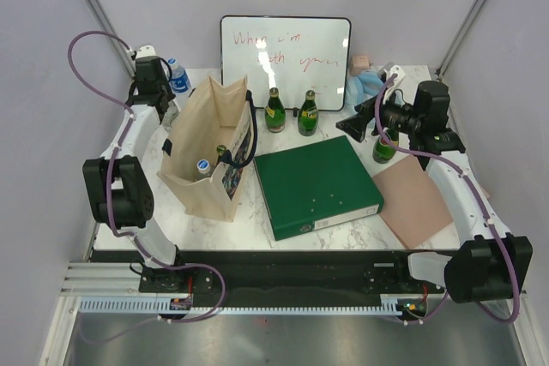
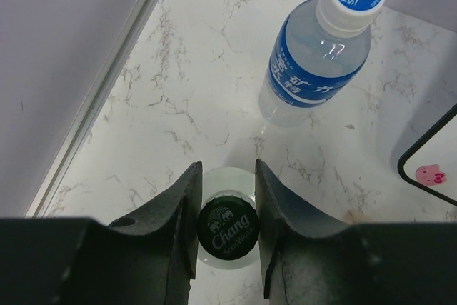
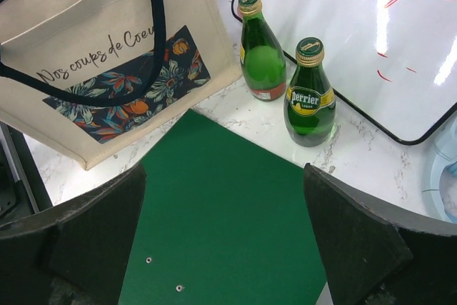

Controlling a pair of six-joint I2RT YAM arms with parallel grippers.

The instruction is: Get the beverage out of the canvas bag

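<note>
left hand (image 2: 226, 173): clamped on the black cap of the Chang bottle (image 2: 228, 228), outside the bag at the back-left of the desk (image 2: 178, 91).
step: we judge this a set-down. Lower it straight and upright, and part the fingers only once the base sits. Keep clear of the Pocari Sweat bottle (image 2: 321, 62) nearby.
canvas bag (image 1: 202, 126): upright at front-left, with a blue-capped bottle (image 1: 204, 164) showing in its mouth.
right hand (image 3: 223, 176): fingers wide apart, holding nothing, over the green binder (image 3: 214, 212).
hidden: the Chang base sits under its own cap, so we cannot tell if it touches the desk.
</note>
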